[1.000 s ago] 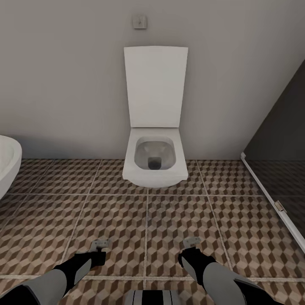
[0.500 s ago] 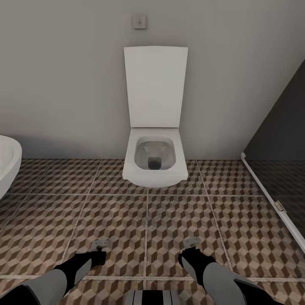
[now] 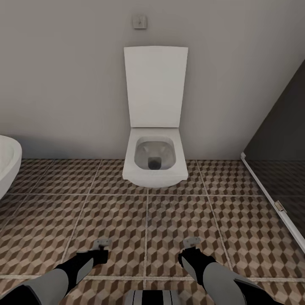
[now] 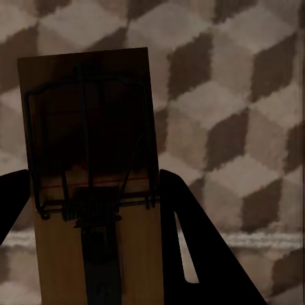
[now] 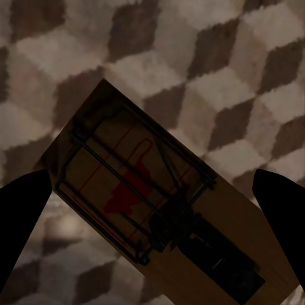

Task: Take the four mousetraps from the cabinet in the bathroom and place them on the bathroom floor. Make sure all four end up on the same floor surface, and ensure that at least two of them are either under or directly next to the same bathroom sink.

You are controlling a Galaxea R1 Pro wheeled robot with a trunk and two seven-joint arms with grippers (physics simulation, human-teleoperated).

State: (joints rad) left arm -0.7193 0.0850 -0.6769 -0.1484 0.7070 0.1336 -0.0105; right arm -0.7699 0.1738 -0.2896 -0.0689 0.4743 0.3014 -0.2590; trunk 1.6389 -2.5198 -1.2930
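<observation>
Mousetraps: two counted, one per gripper, both low over tiled floor.
Left gripper [image 4: 95, 190] clamped on trap [image 4: 89, 159], long axis running straight out along fingers; right gripper [image 5: 152, 184] looks spread, fingers wide of its trap [image 5: 159, 216], which lies diagonal between them, grip uncertain. Floor [image 3: 169, 220] directly beneath both; toilet [image 3: 155, 163] ahead, one white basin edge [image 3: 8, 165] nearer left arm.

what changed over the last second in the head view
Almost nothing. The left claw with its mousetrap sits a touch further right in the picture. The right claw, toilet and bathroom floor look the same.
</observation>
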